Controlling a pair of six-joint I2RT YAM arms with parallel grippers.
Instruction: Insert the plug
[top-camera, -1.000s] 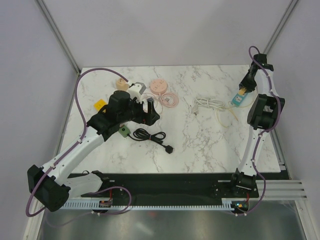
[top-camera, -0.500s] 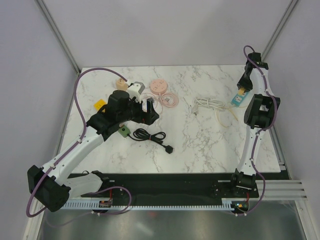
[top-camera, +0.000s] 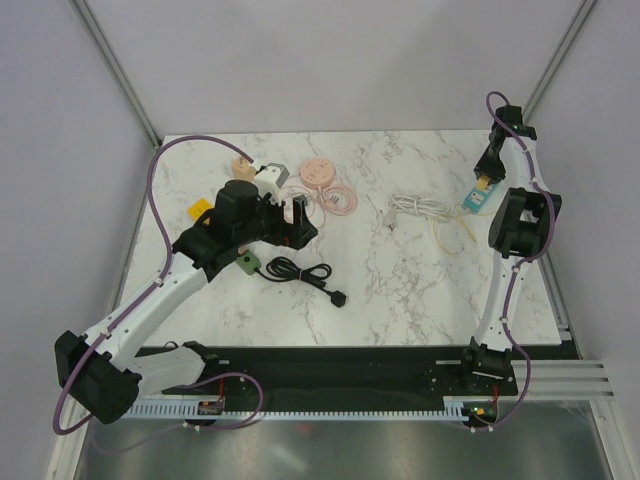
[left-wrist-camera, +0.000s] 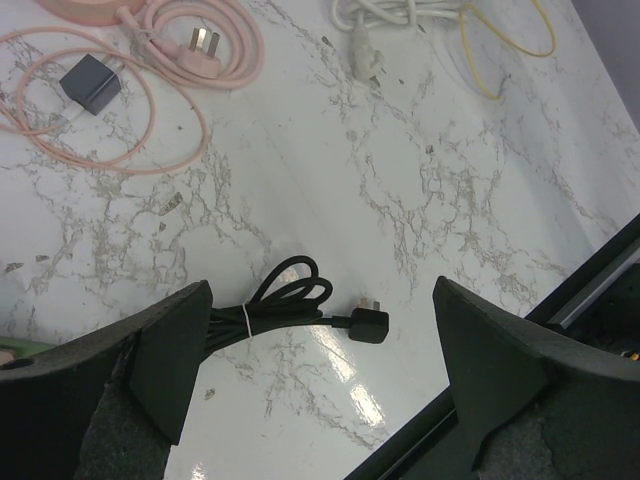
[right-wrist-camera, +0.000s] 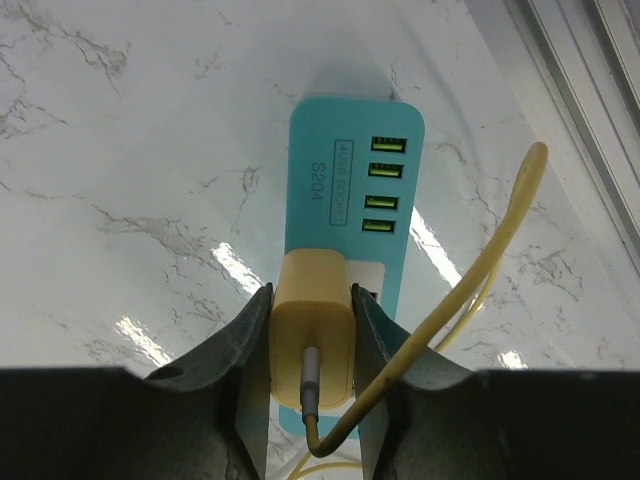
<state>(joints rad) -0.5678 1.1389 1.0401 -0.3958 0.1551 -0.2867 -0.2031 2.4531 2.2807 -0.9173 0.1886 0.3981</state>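
My right gripper (right-wrist-camera: 312, 340) is shut on a yellow plug (right-wrist-camera: 313, 325), its cable (right-wrist-camera: 470, 285) curling off to the right. The plug stands on the white socket face of a teal power strip (right-wrist-camera: 350, 170) with several USB ports, lying on the marble table. In the top view the strip (top-camera: 474, 197) sits at the far right under the right gripper (top-camera: 484, 181). My left gripper (left-wrist-camera: 320, 390) is open and empty, above a coiled black cable with a black plug (left-wrist-camera: 366, 324). In the top view it hovers at the left (top-camera: 296, 218).
A pink round socket (top-camera: 317, 174) with coiled pink cable (top-camera: 340, 199), a white cable (top-camera: 415, 208), a yellow cable loop (top-camera: 450, 232), a green box (top-camera: 246, 262), a yellow block (top-camera: 200, 210) and a dark grey adapter (left-wrist-camera: 90, 83) lie on the table. The table's right edge rail (right-wrist-camera: 580, 60) is close.
The right arm has swung slightly left and back compared with a second ago, then stayed still. The left arm has hardly moved.
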